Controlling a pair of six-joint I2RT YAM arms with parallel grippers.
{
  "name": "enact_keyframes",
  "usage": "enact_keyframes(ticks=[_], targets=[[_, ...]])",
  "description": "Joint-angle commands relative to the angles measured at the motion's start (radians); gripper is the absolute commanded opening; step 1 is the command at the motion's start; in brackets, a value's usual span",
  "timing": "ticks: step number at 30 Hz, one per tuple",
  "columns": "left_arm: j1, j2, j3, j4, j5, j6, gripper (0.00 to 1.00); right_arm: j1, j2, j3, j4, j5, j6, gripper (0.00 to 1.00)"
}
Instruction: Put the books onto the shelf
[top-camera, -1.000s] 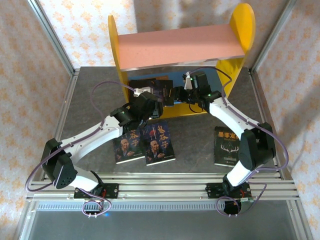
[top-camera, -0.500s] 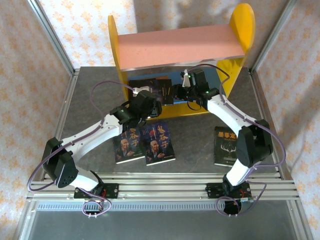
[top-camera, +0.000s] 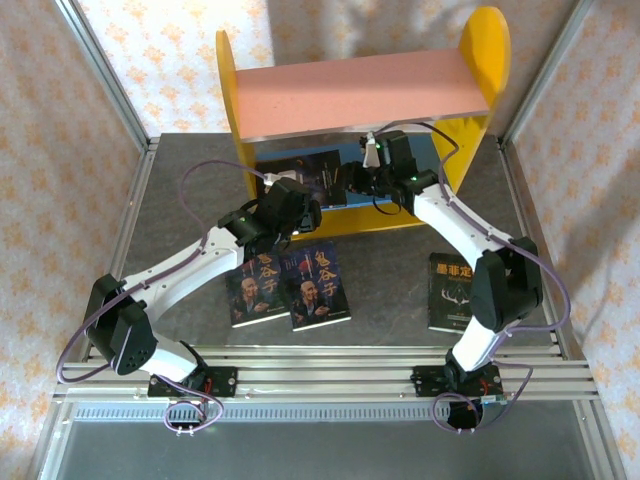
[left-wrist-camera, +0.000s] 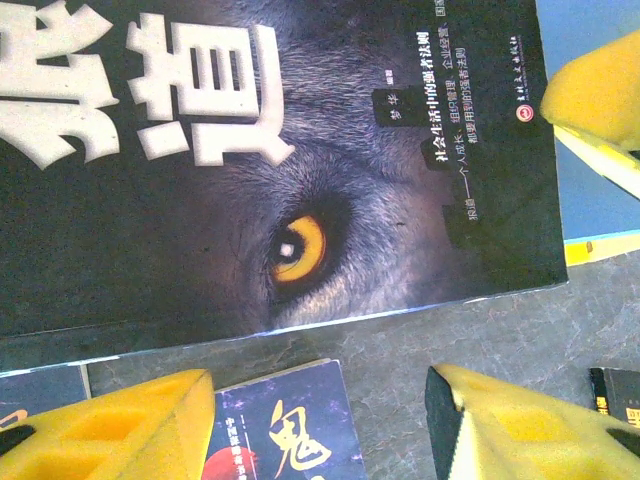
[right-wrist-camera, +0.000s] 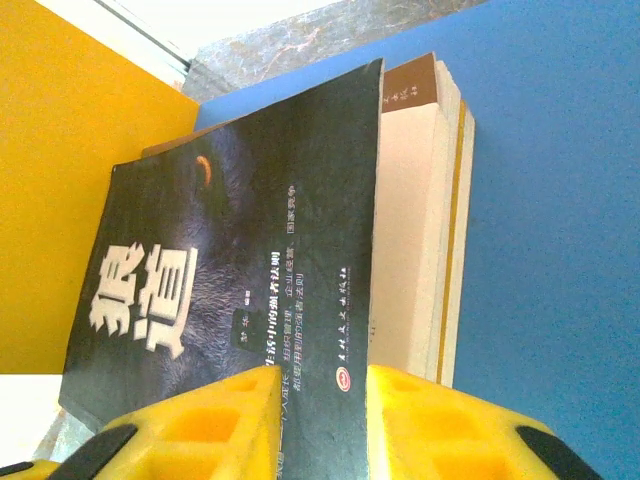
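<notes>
Shelf (top-camera: 355, 95) holds tan book (right-wrist-camera: 410, 230) (wolf book (right-wrist-camera: 230, 260) atop, right fingertips at its edge); left hand (left-wrist-camera: 320, 410) spread, empty.

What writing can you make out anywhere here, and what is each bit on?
"狼道": wolf book at the shelf.
"社会生活中的强者法则": same cover, small print.
"鬼谷子": old-man book on the table.
"墨菲定", then cut off: antler book.
Other small print: too blurred.

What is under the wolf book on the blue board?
A brown and cream book lies under the wolf book, sticking out along one side, on the blue board. The wolf book covers most of it, so its front cannot be seen.
</notes>
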Motion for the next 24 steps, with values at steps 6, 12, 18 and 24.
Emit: enact_keyframes(ticks=[6, 12, 18, 24], targets=[[0.015, 0.034, 0.029, 0.018, -0.005, 0.036, 0.58, 0.013, 0.030, 0.055, -0.002, -0.034, -0.019, 0.27], [0.026, 0.042, 0.035, 0.017, -0.002, 0.041, 0.58, 0.013, 0.063, 0.117, -0.045, -0.026, -0.041, 0.29], [0.032, 0.029, 0.024, 0.022, -0.009, 0.045, 0.58, 0.013, 0.037, 0.101, -0.073, 0.014, -0.055, 0.36], [0.038, 0.026, 0.020, 0.021, -0.004, 0.048, 0.58, 0.013, 0.010, 0.059, -0.076, 0.032, -0.057, 0.37]])
